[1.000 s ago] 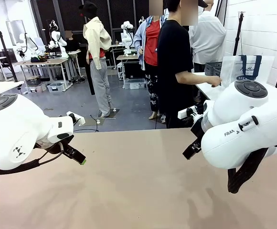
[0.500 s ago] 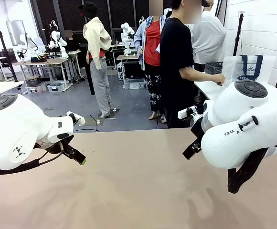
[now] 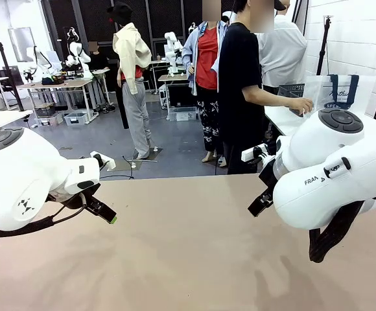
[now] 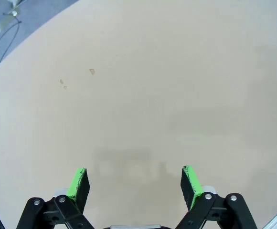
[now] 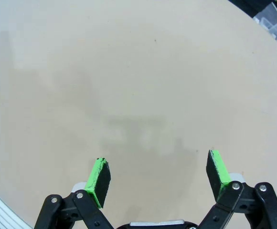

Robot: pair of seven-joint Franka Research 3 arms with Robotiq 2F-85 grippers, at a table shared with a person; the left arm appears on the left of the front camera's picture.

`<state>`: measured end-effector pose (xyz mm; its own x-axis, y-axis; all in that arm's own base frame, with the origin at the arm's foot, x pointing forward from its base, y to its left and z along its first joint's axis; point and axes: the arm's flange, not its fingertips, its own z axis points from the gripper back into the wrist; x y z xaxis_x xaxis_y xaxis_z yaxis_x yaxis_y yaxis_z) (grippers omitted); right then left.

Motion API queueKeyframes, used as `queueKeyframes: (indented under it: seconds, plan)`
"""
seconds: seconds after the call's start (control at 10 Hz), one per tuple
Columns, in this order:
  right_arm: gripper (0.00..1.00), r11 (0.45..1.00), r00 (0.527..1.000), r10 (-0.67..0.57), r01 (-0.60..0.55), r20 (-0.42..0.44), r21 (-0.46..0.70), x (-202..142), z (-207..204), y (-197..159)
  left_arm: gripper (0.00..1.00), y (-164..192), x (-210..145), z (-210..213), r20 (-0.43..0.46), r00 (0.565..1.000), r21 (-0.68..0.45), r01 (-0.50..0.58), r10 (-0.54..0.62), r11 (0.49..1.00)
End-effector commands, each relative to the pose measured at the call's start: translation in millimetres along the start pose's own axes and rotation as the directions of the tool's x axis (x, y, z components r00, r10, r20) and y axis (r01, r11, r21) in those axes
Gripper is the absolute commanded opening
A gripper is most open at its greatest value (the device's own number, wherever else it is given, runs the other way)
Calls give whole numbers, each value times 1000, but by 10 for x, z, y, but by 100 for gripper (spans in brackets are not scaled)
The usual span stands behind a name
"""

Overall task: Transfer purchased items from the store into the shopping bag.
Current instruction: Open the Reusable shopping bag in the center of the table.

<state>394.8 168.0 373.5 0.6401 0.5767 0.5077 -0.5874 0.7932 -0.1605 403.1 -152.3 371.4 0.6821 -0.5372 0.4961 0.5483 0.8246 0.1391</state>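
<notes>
While both jaws gape, a person's hand (image 3: 301, 103) is at the shopping bag (image 3: 353, 91).

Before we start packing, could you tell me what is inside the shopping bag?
Nothing can be made out inside the shopping bag: through its translucent wall I see just navy handles and print, and the right arm covers its lower part.
</notes>
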Motion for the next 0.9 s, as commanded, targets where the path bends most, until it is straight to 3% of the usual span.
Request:
queueKeyframes:
  seconds: [0.0,0.8]
  plan:
    - [100,1000,1000,-1,1,0,0,0,0,-1,100,11,-3,1,0,1000,1,-2,2,1000]
    - [100,1000,1000,-1,1,0,0,0,0,-1,100,11,-3,1,0,1000,1,-2,2,1000]
